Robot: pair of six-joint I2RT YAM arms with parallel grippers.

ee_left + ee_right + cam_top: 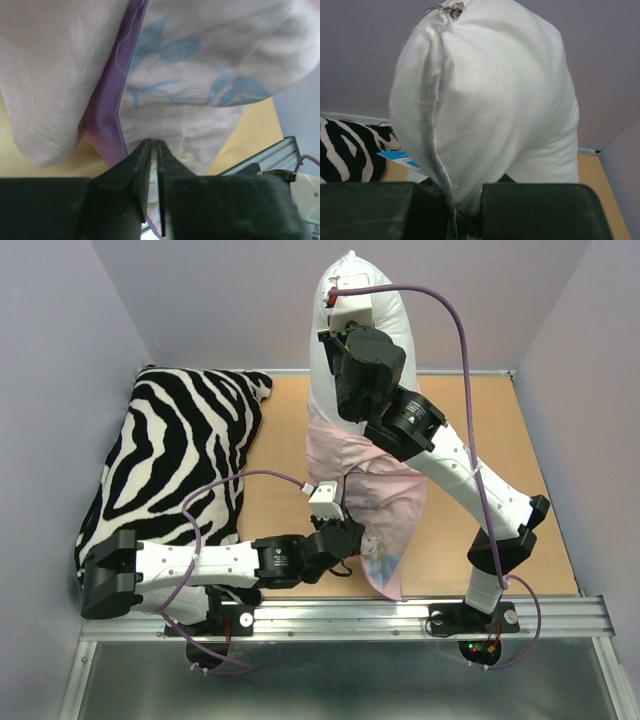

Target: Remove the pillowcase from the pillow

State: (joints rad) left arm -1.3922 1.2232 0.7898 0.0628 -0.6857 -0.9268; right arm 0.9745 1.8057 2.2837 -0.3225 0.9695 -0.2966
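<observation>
- The pillow (pixel 345 275) is held up on end, its top edge clenched in the right gripper (pixel 464 200).
- The pillowcase (pixel 385 500) is draped round the lower half, long axis running downward.
- Its bottom edge, nearest the bases, is pinched by the left gripper (pixel 154 150).

robot test bench in a lab: plain lilac walls (pixel 60 320) box in a wooden table (pixel 540 440); left arm (pixel 200 562) and right arm (pixel 470 475) bolted to a metal rail (pixel 350 615).
</observation>
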